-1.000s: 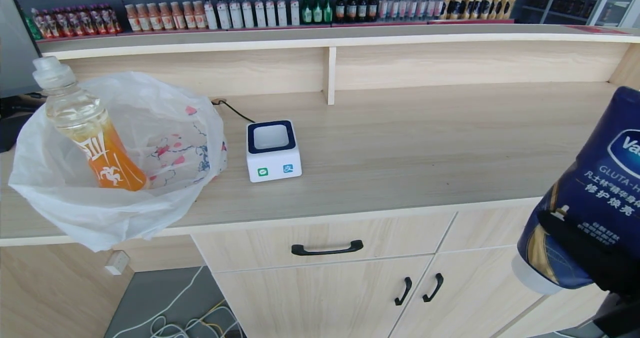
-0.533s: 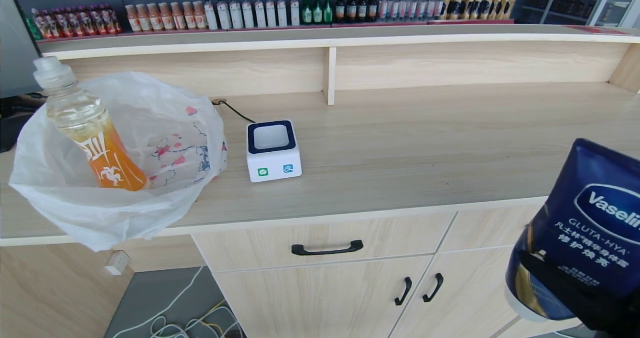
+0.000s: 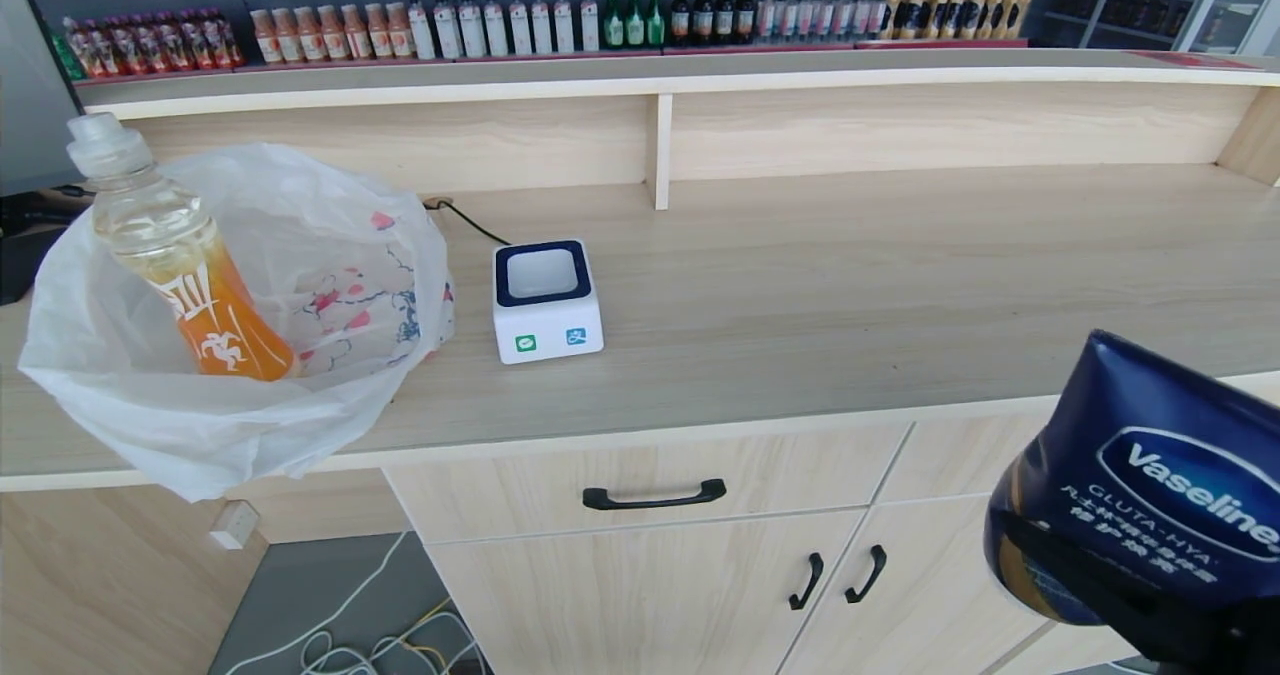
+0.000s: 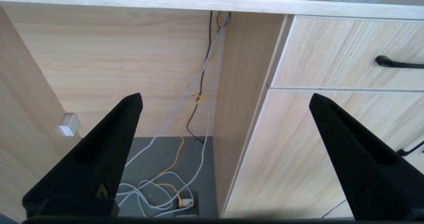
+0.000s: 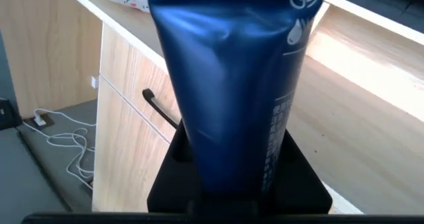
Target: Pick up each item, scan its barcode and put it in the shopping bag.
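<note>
Clamped in the right claw (image 5: 235,168), the blue tube (image 3: 1150,475) was lowered toward 7 o'clock; scanning was judged still pending.

Bright, even daylight; soft shadows

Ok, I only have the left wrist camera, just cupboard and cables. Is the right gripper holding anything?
Observer: Yes, the right gripper is shut on a dark blue tube.
Operator: Anything in the bag?
Observer: One orange drink bottle leans inside the white bag, its cap sticking out.
Operator: And the scanner?
Observer: The scanner sits on the counter just to the right of the bag, with nothing over it.
</note>
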Motion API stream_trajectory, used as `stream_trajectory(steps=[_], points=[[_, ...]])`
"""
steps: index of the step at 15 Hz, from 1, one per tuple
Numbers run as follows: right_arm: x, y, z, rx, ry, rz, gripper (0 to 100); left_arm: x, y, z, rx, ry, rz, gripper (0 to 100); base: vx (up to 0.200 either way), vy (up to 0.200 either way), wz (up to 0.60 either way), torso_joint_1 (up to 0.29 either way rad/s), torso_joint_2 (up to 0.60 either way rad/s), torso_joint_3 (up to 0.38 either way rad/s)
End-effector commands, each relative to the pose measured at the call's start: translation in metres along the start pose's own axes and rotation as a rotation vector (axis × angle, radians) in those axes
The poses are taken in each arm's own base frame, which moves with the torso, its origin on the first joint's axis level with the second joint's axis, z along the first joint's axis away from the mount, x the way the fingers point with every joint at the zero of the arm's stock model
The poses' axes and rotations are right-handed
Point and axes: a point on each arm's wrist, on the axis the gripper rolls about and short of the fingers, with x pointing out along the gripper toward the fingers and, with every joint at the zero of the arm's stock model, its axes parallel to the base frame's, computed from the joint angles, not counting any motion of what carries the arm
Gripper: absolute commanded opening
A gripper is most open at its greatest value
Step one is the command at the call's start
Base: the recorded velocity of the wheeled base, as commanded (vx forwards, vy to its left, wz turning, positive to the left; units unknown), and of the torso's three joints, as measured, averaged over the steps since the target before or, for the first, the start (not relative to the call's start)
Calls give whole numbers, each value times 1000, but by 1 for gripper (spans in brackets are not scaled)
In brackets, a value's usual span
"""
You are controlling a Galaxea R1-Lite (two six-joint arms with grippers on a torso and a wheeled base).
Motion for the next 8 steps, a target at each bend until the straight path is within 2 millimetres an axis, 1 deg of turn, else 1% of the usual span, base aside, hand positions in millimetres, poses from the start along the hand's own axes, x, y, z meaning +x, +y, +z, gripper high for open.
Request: stream_trajectory(steps=[1, 3, 5, 6, 8], points=[[18, 4, 3, -27, -14, 51, 0, 0, 0, 0, 0, 0, -2, 100, 0, 0, 0, 0, 0, 0], [23, 10, 10, -49, -51, 94, 0, 0, 0, 0, 0, 0, 0, 100, 0, 0, 0, 0, 0, 0], [25, 13, 11, -128, -63, 112, 0, 0, 0, 0, 0, 0, 0, 100, 0, 0, 0, 0, 0, 0], [27, 14, 9, -212, -69, 110, 0, 0, 0, 0, 0, 0, 0, 100, 0, 0, 0, 0, 0, 0], [26, 19, 12, -265, -99, 138, 0, 0, 0, 0, 0, 0, 0, 100, 0, 0, 0, 0, 0, 0]])
